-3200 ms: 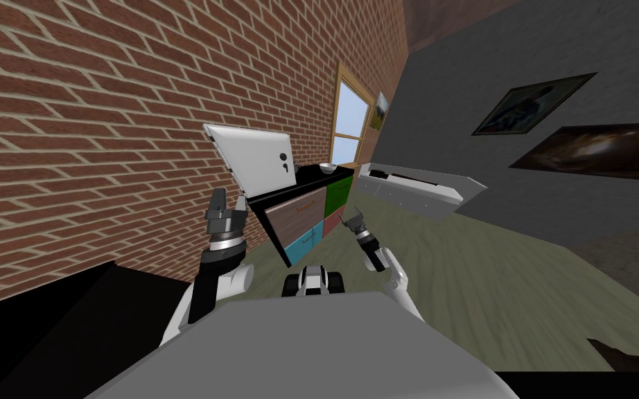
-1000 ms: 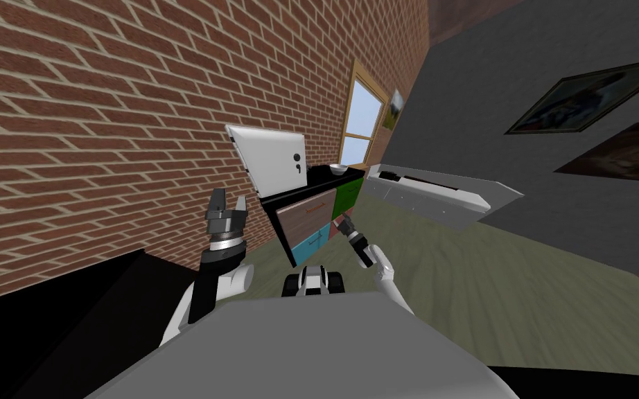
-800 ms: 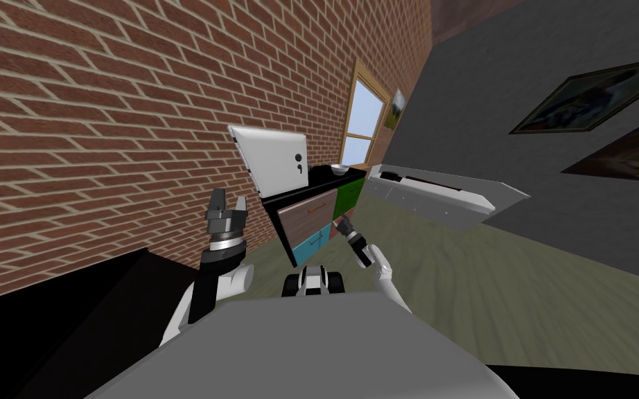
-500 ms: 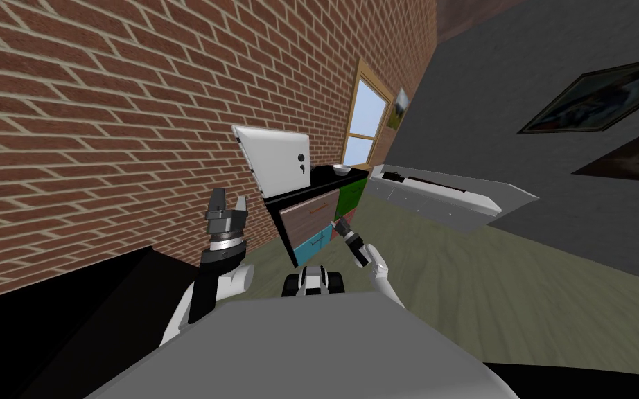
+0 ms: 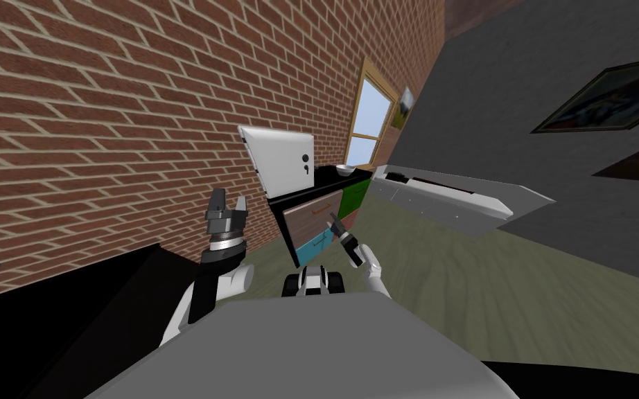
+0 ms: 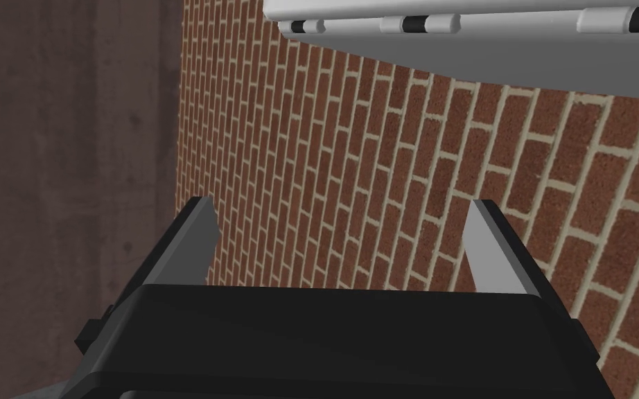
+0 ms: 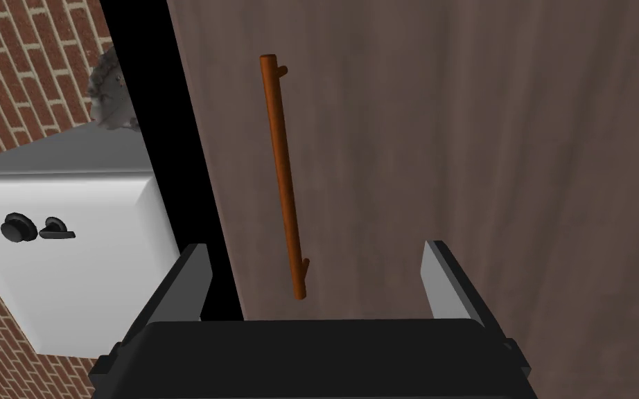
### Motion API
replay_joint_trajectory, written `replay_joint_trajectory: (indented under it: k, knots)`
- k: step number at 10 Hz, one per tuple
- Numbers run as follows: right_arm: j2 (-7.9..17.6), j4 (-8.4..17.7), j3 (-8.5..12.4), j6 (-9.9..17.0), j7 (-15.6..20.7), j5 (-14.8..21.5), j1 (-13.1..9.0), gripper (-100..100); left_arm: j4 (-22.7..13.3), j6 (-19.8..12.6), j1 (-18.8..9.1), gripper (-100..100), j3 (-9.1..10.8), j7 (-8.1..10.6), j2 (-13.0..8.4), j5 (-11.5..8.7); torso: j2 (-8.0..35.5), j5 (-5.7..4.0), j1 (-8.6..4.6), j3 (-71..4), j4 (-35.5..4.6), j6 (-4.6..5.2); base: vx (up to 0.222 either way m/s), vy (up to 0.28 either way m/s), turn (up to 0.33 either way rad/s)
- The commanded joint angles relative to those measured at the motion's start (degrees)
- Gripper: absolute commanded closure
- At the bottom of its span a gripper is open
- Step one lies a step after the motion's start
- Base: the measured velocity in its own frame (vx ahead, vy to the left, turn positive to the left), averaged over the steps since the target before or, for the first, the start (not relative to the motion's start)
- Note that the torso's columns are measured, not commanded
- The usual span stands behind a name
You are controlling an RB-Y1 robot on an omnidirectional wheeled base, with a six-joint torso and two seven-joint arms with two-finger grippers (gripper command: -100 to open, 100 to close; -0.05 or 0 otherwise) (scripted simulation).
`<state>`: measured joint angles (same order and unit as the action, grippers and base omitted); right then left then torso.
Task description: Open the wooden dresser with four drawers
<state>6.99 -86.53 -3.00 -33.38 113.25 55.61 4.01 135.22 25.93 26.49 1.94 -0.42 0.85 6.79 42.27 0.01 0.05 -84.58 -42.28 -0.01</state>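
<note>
Head view: the dresser [image 5: 296,228] sits just left of the frame's centre against the brick wall [image 5: 103,125]. It has a black top and differently coloured fronts. The wood-grain drawer front [image 5: 311,213] is the upper one on the near side, with a teal drawer [image 5: 314,242] under it. A white box [image 5: 280,163] and a small bowl [image 5: 344,169] stand on top. My right gripper [image 5: 334,222] is up close to the wood-grain front. My left gripper [image 5: 229,201] is raised at centre-left, near the wall and away from the dresser.

Left wrist view: my left gripper [image 6: 342,215] has its fingers spread wide with nothing between them.

Right wrist view: my right gripper [image 7: 318,256] has its jaws apart and empty. The wood-grain front fills the space ahead of them. A thin orange-brown bar handle [image 7: 283,173] runs up the picture along the front, and it is still ahead of my fingertips, closer to one than the other and touching neither. The white box [image 7: 68,235], with its dark knob, lies beyond the dresser's black edge.

I expect the drawer to be stiff and fairly heavy, sliding straight out on runners. The bar looks rigid but slim and smooth, so it may slip. I would centre on it and clamp at mid-length between its two posts, then pull square to the front.
</note>
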Motion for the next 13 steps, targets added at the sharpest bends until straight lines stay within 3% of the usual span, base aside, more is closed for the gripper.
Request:
replay_joint_trajectory:
  k: [1,4,6,7,9,10,11,13]
  knots:
    - [-2.7,1.2,-0.4,-0.4,3.8,0.8,-0.6,-100,0.0,0.0,0.0,0,0.00,0.00,0.0,0.0,0.0,-0.01,-0.06,0.0,0.0,0.02,0.014,0.018,0.031]
    - [-8.1,2.3,-0.8,-0.8,7.0,1.7,-1.1,-100,0.0,0.0,0.0,0,0.00,0.00,0.0,0.0,0.0,-0.01,-0.04,0.0,0.0,0.01,0.018,0.021,0.040]
    - [-9.6,2.4,-0.9,-0.9,7.4,1.8,-1.2,-100,0.0,0.0,0.0,0,0.00,0.00,0.0,0.0,0.0,-0.02,-0.10,0.0,0.0,0.02,0.005,0.006,0.003]
    - [-8.8,1.9,-1.0,-0.7,7.0,1.8,-0.9,-100,0.0,0.0,0.0,0,0.00,0.00,0.0,0.0,0.0,-0.03,-0.10,0.0,0.0,0.01,0.000,0.000,0.000]
    - [-8.3,1.7,-0.3,1.5,5.6,2.1,-2.7,-100,0.0,0.0,0.0,0,0.00,0.00,0.0,0.0,0.0,0.00,0.02,0.0,0.0,-0.02,0.015,0.031,0.131]
    - [-8.6,1.8,-0.5,0.8,6.2,2.0,-2.2,-100,0.0,0.0,0.0,0,0.00,0.00,0.0,0.0,0.0,0.01,0.03,0.0,0.0,0.00,0.010,0.014,0.020]
    - [-9.0,2.0,-1.0,-0.7,7.0,1.8,-0.9,100,0.0,0.0,0.0,0,0.00,0.00,0.0,0.0,0.0,-0.02,-0.08,0.0,0.0,0.03,-0.010,-0.020,-0.203]
    - [-8.7,2.1,-1.0,0.4,6.3,2.0,-2.1,100,0.0,0.0,0.0,0,0.01,0.00,0.0,0.0,0.1,-0.04,-0.11,0.0,0.0,-0.02,-0.038,-0.026,-0.020]
